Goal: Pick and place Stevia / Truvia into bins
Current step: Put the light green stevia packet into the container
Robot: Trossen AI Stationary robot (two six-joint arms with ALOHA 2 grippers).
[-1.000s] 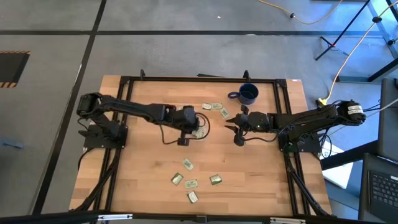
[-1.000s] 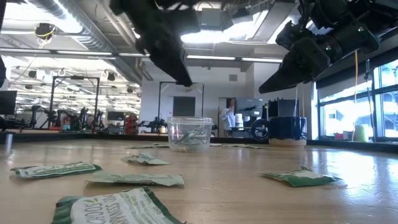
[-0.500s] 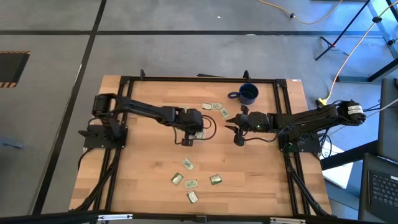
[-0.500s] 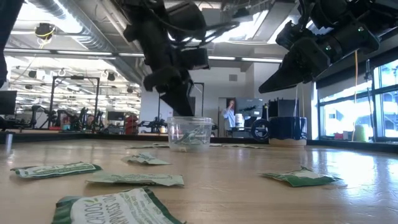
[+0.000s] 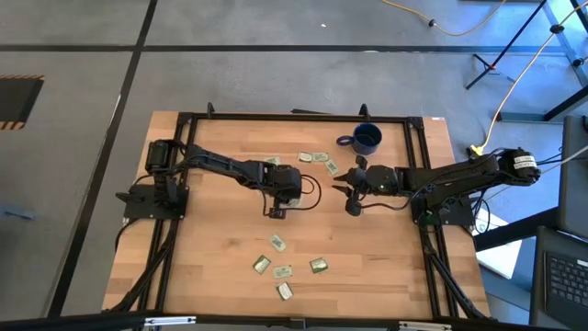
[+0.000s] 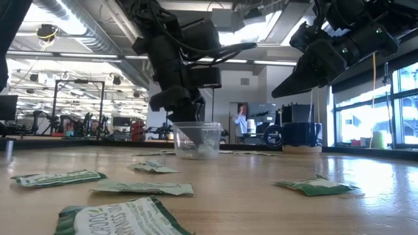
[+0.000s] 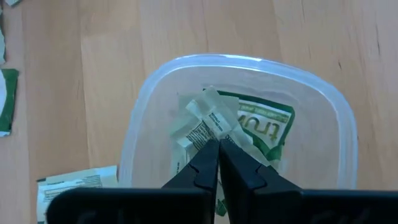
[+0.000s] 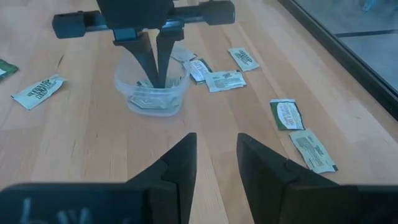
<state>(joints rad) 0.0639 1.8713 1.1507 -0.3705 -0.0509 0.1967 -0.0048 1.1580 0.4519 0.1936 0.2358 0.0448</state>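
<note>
Left hand [image 7: 219, 149] inside cup [image 7: 336, 109], seemingly touching sachet [image 7: 211, 117]

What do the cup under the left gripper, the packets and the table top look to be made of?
Cup: thin clear plastic, glossy; the wood and contents show through its walls.
Packets: likely matte printed paper, creased and flat.
Table top: pale wood planks with visible grain, probably sealed, given a faint sheen.

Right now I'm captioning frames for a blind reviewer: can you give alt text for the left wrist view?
The left gripper points its nearly closed fingertips down into a clear plastic cup holding sweetener sachets, one lettered "tru". The cup stands on a wooden table, with another sachet lying beside it.
</note>
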